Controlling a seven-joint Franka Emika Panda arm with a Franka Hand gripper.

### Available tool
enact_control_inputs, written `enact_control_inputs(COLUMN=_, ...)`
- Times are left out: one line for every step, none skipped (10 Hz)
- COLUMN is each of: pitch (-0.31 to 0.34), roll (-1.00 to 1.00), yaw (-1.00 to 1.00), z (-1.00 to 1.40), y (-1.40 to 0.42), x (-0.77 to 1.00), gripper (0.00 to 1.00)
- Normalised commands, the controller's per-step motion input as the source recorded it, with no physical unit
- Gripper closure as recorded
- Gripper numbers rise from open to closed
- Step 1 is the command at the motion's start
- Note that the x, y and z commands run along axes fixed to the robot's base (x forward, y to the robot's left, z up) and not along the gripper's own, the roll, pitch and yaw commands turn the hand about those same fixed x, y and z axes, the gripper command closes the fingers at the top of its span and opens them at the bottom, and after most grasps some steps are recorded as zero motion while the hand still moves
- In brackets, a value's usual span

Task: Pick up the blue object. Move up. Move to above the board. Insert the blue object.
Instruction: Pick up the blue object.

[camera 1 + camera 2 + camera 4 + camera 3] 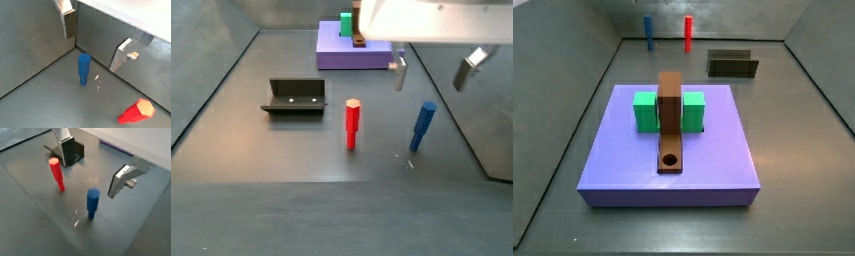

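The blue object [422, 125] is a short blue peg standing upright on the grey floor; it also shows in both wrist views [83, 67] [92, 203] and a side view [648, 30]. My gripper [434, 75] is open and empty, hanging above the peg with its fingers spread to either side, also seen in both wrist views [93, 45] [93, 165]. The board [671, 130] is an L-shaped brown block with a round hole [671, 160] near its end. It stands between two green blocks [647, 112] on a purple slab [714, 160]. The gripper is out of that side view.
A red rod [352, 123] stands upright beside the blue peg, also in both wrist views [57, 174] [137, 112]. The dark fixture [295, 97] stands on the floor past the red rod. Grey walls [40, 55] enclose the floor close behind the peg.
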Motion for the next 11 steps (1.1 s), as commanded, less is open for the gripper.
enact_control_inputs(pitch=-0.233, roll=-0.07, yaw=0.0, z=-0.27, y=0.13, x=-0.21, gripper=0.0)
enact_control_inputs(pitch=-0.251, roll=-0.11, yaw=0.0, z=-0.25, y=0.05, x=-0.09, gripper=0.0)
enact_control_inputs(pitch=-0.251, roll=-0.13, yaw=0.01, z=-0.21, y=0.03, x=-0.01, gripper=0.0)
enact_control_inputs(pitch=-0.247, roll=-0.13, yaw=0.04, z=-0.23, y=0.0, x=0.0, gripper=0.0)
enact_control_inputs(pitch=-0.244, roll=-0.11, yaw=0.06, z=-0.28, y=0.0, x=0.0, gripper=0.0)
enact_control_inputs(pitch=-0.236, roll=-0.11, yaw=0.06, z=-0.27, y=0.0, x=0.0, gripper=0.0)
enact_control_inputs(pitch=-0.227, roll=-0.1, yaw=0.07, z=-0.29, y=0.0, x=0.0, gripper=0.0)
enact_control_inputs(pitch=-0.227, roll=-0.1, yaw=0.02, z=-0.29, y=0.0, x=0.03, gripper=0.0)
enact_control_inputs(pitch=-0.211, roll=-0.09, yaw=0.0, z=-0.28, y=0.0, x=0.02, gripper=0.0)
enact_control_inputs(pitch=-0.21, roll=-0.08, yaw=0.0, z=-0.29, y=0.0, x=0.0, gripper=0.0)
enact_control_inputs(pitch=-0.207, roll=-0.07, yaw=0.0, z=-0.3, y=0.0, x=0.0, gripper=0.0)
